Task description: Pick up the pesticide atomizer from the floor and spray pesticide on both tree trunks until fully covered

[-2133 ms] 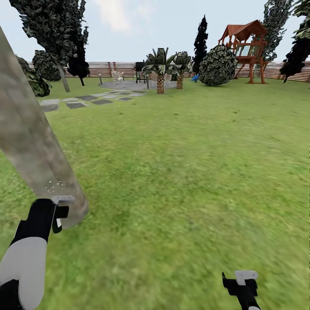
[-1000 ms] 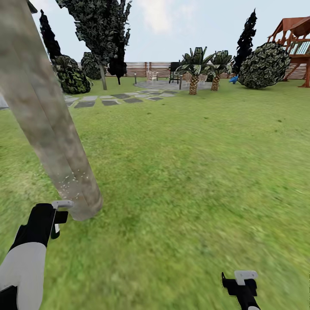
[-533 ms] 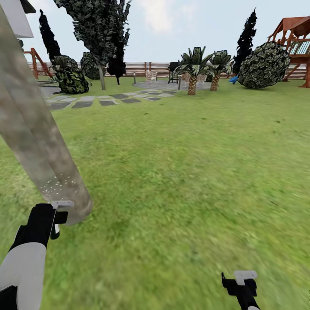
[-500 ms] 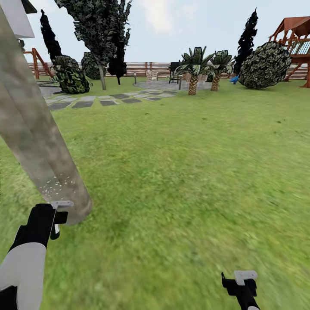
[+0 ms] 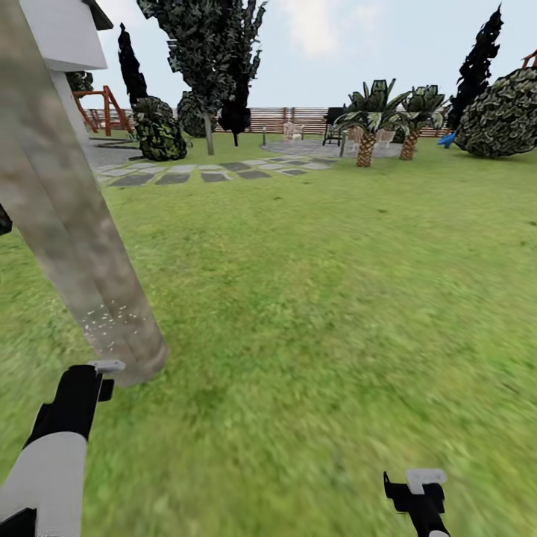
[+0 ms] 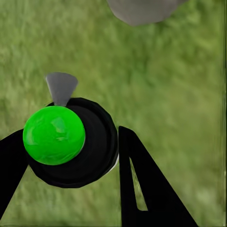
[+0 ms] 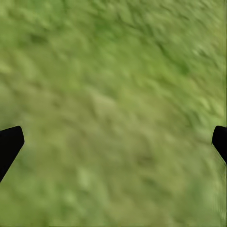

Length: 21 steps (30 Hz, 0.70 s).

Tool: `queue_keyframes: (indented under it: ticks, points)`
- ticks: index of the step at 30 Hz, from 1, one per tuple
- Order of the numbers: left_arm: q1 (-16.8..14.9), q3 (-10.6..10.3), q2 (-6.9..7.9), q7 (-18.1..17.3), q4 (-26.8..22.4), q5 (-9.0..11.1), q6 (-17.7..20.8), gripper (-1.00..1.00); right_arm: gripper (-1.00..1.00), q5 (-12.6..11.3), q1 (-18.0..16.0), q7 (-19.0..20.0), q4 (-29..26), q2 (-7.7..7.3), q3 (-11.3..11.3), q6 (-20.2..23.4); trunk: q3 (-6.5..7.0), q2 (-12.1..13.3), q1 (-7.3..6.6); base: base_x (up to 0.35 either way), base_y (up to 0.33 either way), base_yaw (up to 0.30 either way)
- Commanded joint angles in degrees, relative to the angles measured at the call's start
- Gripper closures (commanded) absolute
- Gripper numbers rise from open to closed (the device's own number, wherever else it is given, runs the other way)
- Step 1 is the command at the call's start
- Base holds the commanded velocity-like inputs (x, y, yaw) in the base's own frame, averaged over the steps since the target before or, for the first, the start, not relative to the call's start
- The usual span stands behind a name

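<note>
A thick pale mottled tree trunk (image 5: 67,224) leans up the left of the head view, with white pesticide specks (image 5: 104,319) scattered low on it. My left gripper (image 5: 93,379) hangs just in front of the trunk's base. It is shut on the pesticide atomizer (image 6: 54,135), a black body with a green round top and a grey nozzle (image 6: 60,87) pointing toward the trunk's foot (image 6: 142,9). My right gripper (image 5: 418,492) hovers low over the grass, open (image 7: 113,142) and holding nothing. A second tall tree (image 5: 209,138) stands far back by the stone slabs.
Open lawn spreads ahead and to the right. Grey stone slabs (image 5: 173,177) lead to a round paved patch (image 5: 328,149) with palms (image 5: 365,127) beside it. A big round bush (image 5: 507,115) stands at the far right, a white building corner (image 5: 67,33) at the upper left, and a slat fence (image 5: 291,119) behind.
The camera has turned left, so the far garden slid rightward and a white building corner came into view. My left gripper sits slightly lower by the trunk. The right arm is unchanged.
</note>
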Motion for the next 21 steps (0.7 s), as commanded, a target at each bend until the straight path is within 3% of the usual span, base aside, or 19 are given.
queue_keyframes:
  ticks: [1, 3, 12, 21]
  points:
    - [0.0, 1.2, -0.1, -0.6, -0.1, -0.5, 0.0, 1.0, -1.0, -0.5, 0.0, -0.1, 0.0, 0.0, 0.5, -0.1, -0.05, 0.0, 0.01, 0.187, -0.232, 0.022]
    - [0.0, 2.0, -0.09, -0.6, -0.1, -0.4, -0.1, 1.0, -1.0, -0.5, 0.0, -0.1, 0.0, 0.0, 0.5, -0.1, -0.05, 0.0, 0.01, 0.199, -0.227, 0.007]
    - [0.0, 2.1, -0.17, -0.5, -0.1, -0.5, -0.2, 1.0, -1.0, -0.5, 0.0, -0.1, 0.0, 0.11, 0.5, -0.1, -0.05, 0.0, 0.01, 0.228, -0.207, 0.003]
    - [0.2, 2.3, 0.02, -0.5, 0.0, -0.7, -0.1, 1.0, -1.0, -0.5, 0.0, -0.1, 0.0, 0.26, 0.4, -0.1, -0.05, 0.0, 0.01, 0.222, -0.211, 0.259]
